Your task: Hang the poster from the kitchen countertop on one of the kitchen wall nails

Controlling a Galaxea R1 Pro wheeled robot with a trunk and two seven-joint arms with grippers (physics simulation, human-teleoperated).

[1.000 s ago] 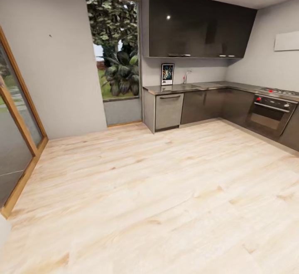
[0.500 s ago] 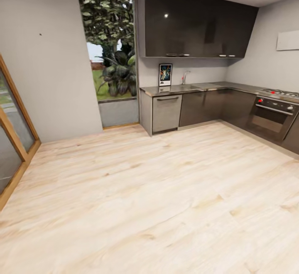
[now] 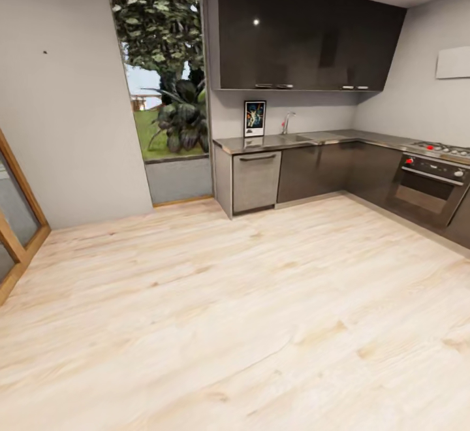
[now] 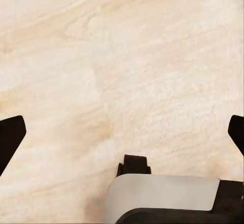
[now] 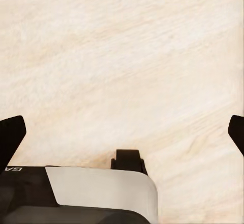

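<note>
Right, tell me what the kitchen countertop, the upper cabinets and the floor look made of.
The kitchen countertop: likely polished grey metal, since it mirrors the wall. The upper cabinets: dark, high-gloss panels, showing a lamp's glint; the material is unclear. The floor: pale wood planks or laminate, matte, with visible grain.

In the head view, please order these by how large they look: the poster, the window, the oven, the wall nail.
1. window
2. oven, cut by the frame edge
3. poster
4. wall nail, a mere speck

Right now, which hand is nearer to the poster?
Cannot tell: neither left nor right is close. The left hand and the right hand both hang open over the floor, while the poster stands far across the room on the countertop, by the tap.
</note>
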